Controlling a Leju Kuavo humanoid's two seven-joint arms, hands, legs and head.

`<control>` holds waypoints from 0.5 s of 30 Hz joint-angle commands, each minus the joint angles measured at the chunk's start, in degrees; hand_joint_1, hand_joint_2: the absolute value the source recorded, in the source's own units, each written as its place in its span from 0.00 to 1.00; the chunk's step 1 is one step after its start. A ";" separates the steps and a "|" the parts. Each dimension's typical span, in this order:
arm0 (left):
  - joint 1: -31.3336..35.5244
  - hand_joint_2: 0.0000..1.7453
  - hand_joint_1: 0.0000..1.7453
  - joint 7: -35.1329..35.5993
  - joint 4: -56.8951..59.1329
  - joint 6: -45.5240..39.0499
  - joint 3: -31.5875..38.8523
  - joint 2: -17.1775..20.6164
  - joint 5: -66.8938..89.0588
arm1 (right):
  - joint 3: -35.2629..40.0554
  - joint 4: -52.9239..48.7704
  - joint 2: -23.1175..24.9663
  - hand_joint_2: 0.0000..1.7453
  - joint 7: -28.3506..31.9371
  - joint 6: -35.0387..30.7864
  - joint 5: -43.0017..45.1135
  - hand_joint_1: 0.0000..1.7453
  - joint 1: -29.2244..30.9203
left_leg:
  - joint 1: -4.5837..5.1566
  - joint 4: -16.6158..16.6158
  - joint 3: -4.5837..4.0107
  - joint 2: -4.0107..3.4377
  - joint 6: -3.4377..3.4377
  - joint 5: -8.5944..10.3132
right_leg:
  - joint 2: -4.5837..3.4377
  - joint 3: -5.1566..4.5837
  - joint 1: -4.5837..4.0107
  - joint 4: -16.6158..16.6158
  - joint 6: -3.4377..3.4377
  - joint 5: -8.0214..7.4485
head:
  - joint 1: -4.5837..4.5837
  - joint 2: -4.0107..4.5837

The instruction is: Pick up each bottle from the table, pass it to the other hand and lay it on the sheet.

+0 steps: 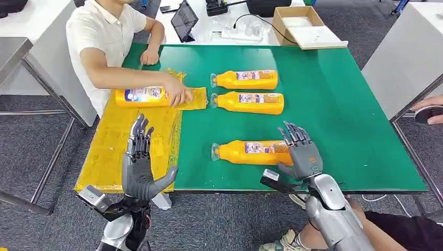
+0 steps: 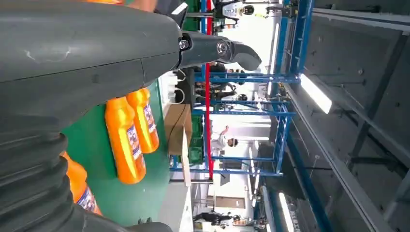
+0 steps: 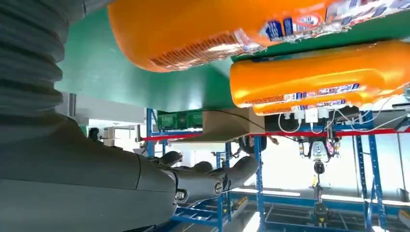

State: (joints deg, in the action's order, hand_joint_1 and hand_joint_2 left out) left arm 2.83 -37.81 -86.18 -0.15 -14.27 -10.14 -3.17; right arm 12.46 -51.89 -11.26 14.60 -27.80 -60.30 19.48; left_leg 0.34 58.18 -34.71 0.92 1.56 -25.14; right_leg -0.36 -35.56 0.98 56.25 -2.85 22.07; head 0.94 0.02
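Note:
Three orange bottles lie on the green table (image 1: 334,104): a far one (image 1: 245,79), a middle one (image 1: 249,102) and a near one (image 1: 252,152). My right hand (image 1: 299,151) is open at the near bottle's base end, fingers spread, gripping nothing; that bottle's base (image 3: 212,29) looms close in the right wrist view. A fourth bottle (image 1: 140,97) lies on the yellow sheet (image 1: 112,151), under a person's hand (image 1: 177,94). Over the sheet's near part my left hand (image 1: 140,163) stands open and empty, fingers (image 2: 217,48) straight.
A person in a white shirt (image 1: 102,36) sits at the table's far left corner. Behind the table are a tablet (image 1: 184,20), cables and a cardboard box (image 1: 300,23). Another person's hand (image 1: 431,112) is at the right, and someone's legs (image 1: 365,230) below the table edge.

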 commanded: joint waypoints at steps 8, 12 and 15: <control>3.32 1.00 0.00 -0.27 4.23 -0.11 -2.12 1.25 -0.11 | 0.63 22.68 3.12 1.00 -1.82 5.04 0.32 0.00 13.20 | -0.06 -0.05 0.32 -0.27 -0.15 -0.09 | -0.14 0.26 -0.09 -0.06 0.17 0.02 | -0.02 0.00; 3.75 1.00 0.00 0.00 4.18 -0.07 -2.42 1.43 -0.15 | 2.31 26.62 4.33 1.00 -3.56 7.58 -0.90 0.00 15.17 | -0.08 -0.05 0.38 -0.28 -0.16 -0.12 | -0.15 0.31 -0.11 -0.05 0.19 0.07 | -0.02 0.00; 3.84 1.00 0.00 0.87 4.05 0.17 -2.94 1.77 0.13 | 3.74 28.70 4.37 1.00 -5.84 12.13 -1.67 0.00 16.72 | -0.04 -0.05 0.24 -0.23 -0.10 -0.06 | -0.12 0.17 -0.06 -0.03 0.12 0.03 | -0.02 0.00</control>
State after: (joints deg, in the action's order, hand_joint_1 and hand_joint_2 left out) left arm 4.29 -37.68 -85.48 -0.09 -15.23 -10.01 -3.17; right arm 12.76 -36.10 -9.57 11.76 -21.53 -60.89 29.20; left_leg 0.34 58.18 -34.70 0.90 1.57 -25.11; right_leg -0.36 -35.56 0.97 56.26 -2.84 22.05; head 0.92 0.02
